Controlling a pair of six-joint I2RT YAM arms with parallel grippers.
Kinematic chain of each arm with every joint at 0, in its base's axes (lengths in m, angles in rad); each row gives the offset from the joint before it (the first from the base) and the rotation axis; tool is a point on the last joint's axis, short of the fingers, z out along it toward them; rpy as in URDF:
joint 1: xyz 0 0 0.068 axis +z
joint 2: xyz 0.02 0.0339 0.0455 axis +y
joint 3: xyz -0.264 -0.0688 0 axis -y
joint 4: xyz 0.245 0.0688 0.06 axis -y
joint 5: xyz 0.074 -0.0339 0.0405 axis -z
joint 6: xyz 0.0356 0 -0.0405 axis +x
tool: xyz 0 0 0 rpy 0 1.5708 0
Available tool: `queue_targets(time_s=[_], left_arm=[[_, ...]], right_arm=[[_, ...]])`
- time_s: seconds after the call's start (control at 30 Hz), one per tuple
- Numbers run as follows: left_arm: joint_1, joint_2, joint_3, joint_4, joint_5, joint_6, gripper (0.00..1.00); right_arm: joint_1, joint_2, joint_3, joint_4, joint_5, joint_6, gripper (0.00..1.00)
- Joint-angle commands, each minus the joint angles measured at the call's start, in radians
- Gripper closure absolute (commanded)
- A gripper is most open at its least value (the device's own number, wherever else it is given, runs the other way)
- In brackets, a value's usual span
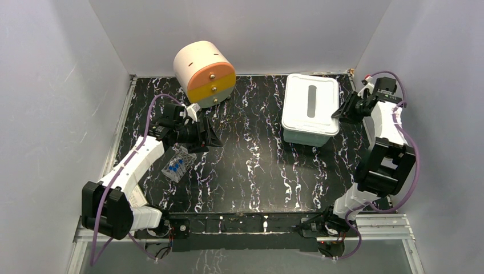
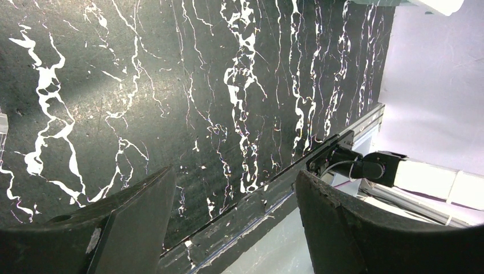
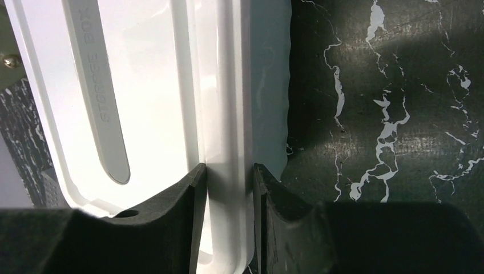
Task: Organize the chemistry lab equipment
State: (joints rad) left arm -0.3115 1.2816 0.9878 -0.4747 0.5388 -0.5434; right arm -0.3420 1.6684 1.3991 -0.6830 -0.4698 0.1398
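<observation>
At upper right, right jaws clench the lid (image 1: 311, 103) rim, closing the bin (image 1: 308, 136); left jaws hang released near the rack (image 1: 177, 165). Next, probably, a release of the rim.

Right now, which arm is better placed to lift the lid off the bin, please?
Right. The right gripper grips the lid by its rim; the left gripper hangs open over the table near the tube rack, across from the bin.

bright even light up top, glare blowing out the white lid (image 3: 154, 85).
</observation>
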Motion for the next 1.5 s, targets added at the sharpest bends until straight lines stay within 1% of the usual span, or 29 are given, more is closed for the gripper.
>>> queue_targets(time_s=[0.0,0.1,0.2,0.33,0.53,0.73,0.83,1.07,1.17,1.3,1.37,1.47], left_arm=[[0.003,-0.048,-0.014,-0.007,0.024,-0.003,0.25],[0.003,-0.058,-0.011,-0.01,0.014,-0.003,0.25],[0.004,-0.065,-0.003,-0.012,0.004,-0.001,0.25],[0.004,-0.064,0.011,-0.012,-0.002,-0.003,0.25],[0.004,-0.076,0.028,-0.016,-0.022,-0.007,0.25],[0.004,-0.096,0.035,-0.035,-0.046,-0.006,0.25],[0.003,-0.109,0.044,-0.045,-0.054,-0.007,0.25],[0.003,-0.153,0.099,-0.084,-0.089,-0.027,0.25],[0.004,-0.178,0.135,-0.118,-0.127,-0.034,0.25],[0.003,-0.216,0.191,-0.167,-0.203,-0.038,0.24],[0.003,-0.232,0.223,-0.2,-0.261,-0.033,0.24],[0.003,-0.27,0.272,-0.247,-0.387,-0.012,0.23]], right_arm=[[0.034,-0.074,0.011,-0.001,0.085,0.022,0.57],[0.038,-0.11,0.07,-0.039,0.207,0.046,0.51],[0.054,-0.165,0.119,-0.061,0.251,0.052,0.47],[0.146,-0.183,0.16,-0.079,0.289,0.045,0.4],[0.287,-0.157,0.125,-0.029,0.327,0.051,0.33],[0.34,-0.106,0.103,0.004,0.372,0.058,0.31],[0.373,-0.086,0.087,-0.008,0.396,0.058,0.31],[0.409,-0.098,-0.028,-0.021,0.431,0.078,0.31],[0.42,-0.123,-0.044,-0.023,0.451,0.084,0.31],[0.43,-0.181,-0.01,-0.043,0.478,0.085,0.31],[0.436,-0.233,-0.003,-0.05,0.501,0.092,0.31],[0.451,-0.347,-0.049,-0.035,0.501,0.113,0.3]])
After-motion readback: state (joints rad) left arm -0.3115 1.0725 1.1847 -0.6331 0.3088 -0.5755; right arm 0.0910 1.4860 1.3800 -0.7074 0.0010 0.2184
